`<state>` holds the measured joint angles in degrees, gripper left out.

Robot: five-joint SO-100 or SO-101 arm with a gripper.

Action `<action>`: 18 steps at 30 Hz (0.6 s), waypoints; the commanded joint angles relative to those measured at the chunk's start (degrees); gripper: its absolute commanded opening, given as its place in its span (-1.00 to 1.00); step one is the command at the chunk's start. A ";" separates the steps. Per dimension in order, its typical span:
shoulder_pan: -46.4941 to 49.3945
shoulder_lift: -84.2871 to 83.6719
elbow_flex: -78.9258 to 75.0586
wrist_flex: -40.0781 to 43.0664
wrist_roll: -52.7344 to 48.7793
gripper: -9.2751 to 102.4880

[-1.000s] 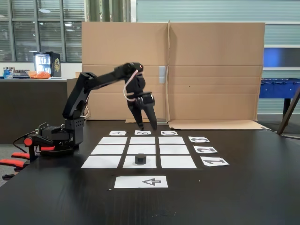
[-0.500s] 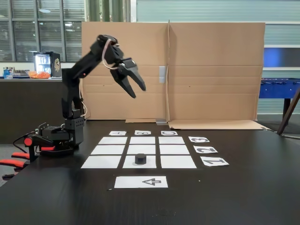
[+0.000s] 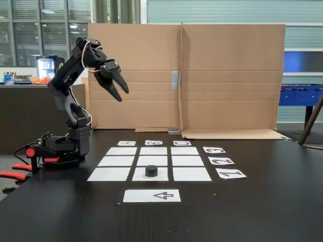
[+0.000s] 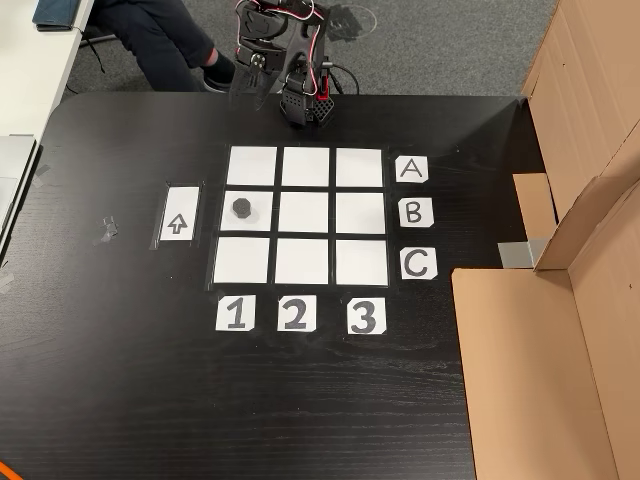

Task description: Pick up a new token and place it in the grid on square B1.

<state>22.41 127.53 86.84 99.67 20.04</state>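
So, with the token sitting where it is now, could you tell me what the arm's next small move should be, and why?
Probably just finish folding back toward its base and stop. The token already rests on square B1, in line with labels B and 1. The gripper hangs high above the table, jaws apart and empty, well clear of the grid, so nothing seems left to place.

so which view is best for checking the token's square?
The other view: looking straight down, it shows the token inside the grid cell level with B, above 1. The fixed view shows the token low and foreshortened, labels partly unreadable.
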 commanded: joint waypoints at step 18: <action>14.50 24.08 22.94 -6.15 0.35 -0.64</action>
<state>35.16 150.56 107.75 95.89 20.13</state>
